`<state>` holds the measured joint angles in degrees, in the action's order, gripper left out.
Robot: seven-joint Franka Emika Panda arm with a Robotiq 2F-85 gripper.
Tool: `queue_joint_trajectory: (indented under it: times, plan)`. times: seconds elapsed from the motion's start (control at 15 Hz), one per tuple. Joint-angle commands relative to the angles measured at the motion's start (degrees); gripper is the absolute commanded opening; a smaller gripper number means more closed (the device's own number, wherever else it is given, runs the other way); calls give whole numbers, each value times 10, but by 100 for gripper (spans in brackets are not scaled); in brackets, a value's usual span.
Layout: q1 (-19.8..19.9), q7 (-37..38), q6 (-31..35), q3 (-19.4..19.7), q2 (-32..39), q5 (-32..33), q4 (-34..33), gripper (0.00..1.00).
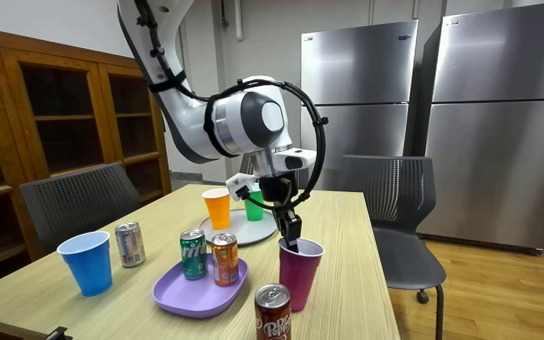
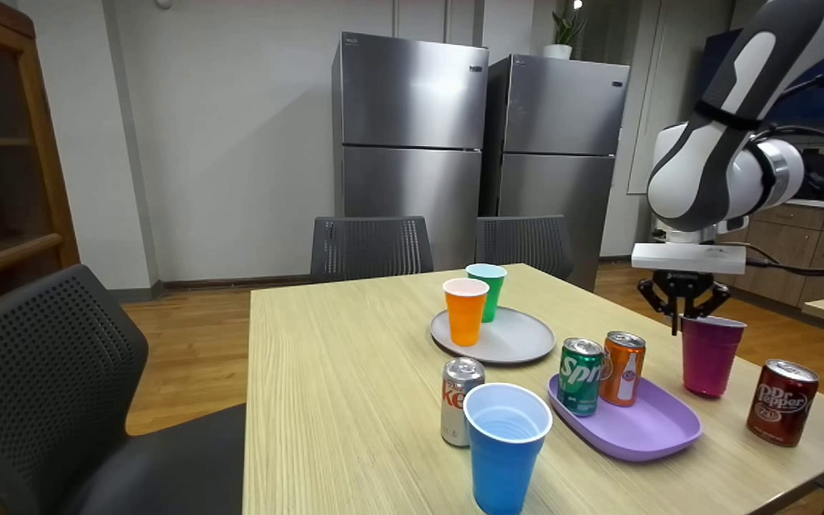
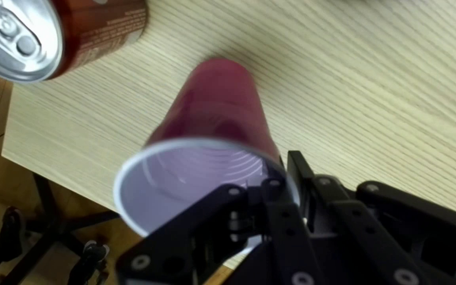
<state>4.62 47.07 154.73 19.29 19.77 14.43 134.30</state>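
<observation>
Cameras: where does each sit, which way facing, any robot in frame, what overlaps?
Wrist view: mounted above the gripper, facing down at the table and maroon cup; only the gripper shows.
An exterior view: near the Dr Pepper, facing the arm and fridges; gripper in frame, base out.
An exterior view: near the blue cup, facing the fridges; arm and gripper at right, base out.
Shared: both exterior views show the purple tray; all three, the maroon cup.
</observation>
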Motion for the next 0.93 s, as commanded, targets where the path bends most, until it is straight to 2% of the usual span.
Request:
queue_joint_trajectory:
  times: [0.0,0.33,0.87]
  plan:
    - [-13,-20,-7,12,-12,2,-5,0]
    - [-38,-7,-16,14,-21,13,-17,1]
    - [-78,-1,-27,10,-41,65,-60,1]
